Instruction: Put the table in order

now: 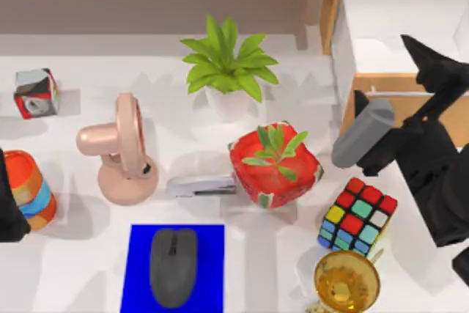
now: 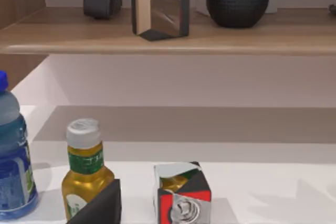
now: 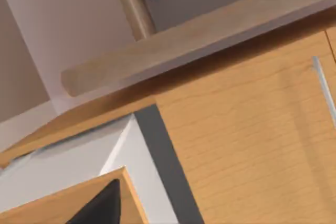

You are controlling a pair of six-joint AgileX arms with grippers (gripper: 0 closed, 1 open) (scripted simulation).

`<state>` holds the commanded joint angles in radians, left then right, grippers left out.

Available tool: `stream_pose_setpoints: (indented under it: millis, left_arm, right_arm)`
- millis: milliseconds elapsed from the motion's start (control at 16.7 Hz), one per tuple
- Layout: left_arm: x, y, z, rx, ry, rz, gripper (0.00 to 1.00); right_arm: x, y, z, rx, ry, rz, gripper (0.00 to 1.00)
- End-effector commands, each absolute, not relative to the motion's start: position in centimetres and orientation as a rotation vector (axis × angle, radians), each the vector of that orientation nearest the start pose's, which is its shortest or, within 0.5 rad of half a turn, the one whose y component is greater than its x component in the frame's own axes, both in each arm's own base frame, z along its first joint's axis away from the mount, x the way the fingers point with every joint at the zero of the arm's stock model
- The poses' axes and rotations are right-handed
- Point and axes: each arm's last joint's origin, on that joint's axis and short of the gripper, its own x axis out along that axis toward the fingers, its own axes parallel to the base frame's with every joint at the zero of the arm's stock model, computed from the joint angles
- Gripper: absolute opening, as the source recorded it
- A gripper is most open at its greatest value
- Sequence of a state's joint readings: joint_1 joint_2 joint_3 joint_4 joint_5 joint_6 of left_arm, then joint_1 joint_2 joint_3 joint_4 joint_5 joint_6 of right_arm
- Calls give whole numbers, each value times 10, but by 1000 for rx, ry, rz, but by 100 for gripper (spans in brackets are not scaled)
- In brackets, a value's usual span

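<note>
Our left wrist view caught bottles (image 2: pixel 84 174) the top view missed. The table (image 1: pixel 73 269) spread wide under everything, long axis left-to-right. Couldn't tell either gripper's jaw state.

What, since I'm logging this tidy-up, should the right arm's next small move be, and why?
Probably lower the right claw toward the puzzle cube: it lies nearest on the table, and the drawer beside the claw looks open. Left arm is parked at the table's left edge.
</note>
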<state>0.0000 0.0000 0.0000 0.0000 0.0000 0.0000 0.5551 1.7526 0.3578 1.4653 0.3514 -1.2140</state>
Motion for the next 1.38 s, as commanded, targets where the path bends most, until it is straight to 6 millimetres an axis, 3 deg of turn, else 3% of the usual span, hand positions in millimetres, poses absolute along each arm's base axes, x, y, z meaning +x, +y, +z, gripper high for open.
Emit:
stream_pose_setpoints:
  millis: [240,420,840,1380]
  left_arm:
    - [106,-1,160,0,0,0,100]
    - [106,-1,160,0,0,0,100]
    - [106,-1,160,0,0,0,100]
    - [106,-1,160,0,0,0,100]
  right_arm:
    - [229,92,105,-1448,-80,35,100]
    - [228,74,92,-1553,-6,-4,100]
    - [228,72,88,-1571,8,-1,100]
    - [251,64,85,-1566,12,-6,100]
